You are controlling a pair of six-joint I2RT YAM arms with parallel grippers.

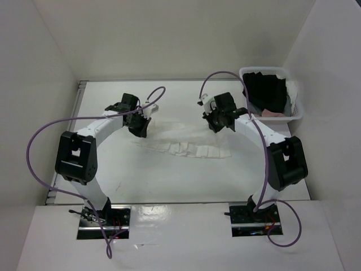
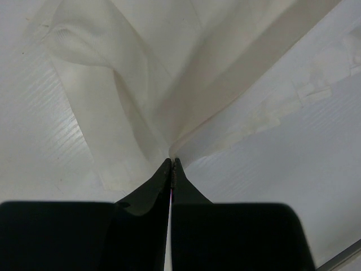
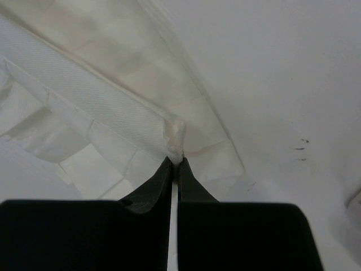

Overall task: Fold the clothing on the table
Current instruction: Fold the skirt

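fingers (image 2: 152, 192) pinch the clothing (image 1: 186, 142); bin (image 1: 300, 107) holds black garment (image 1: 265, 90), perhaps pink cloth (image 1: 272, 113).

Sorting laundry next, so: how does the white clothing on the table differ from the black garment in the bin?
The clothing is white, the black garment dark. The clothing lies spread over the table, pinched by the left gripper and right gripper; the black garment sits bunched in the bin, untouched. Both are fabric.
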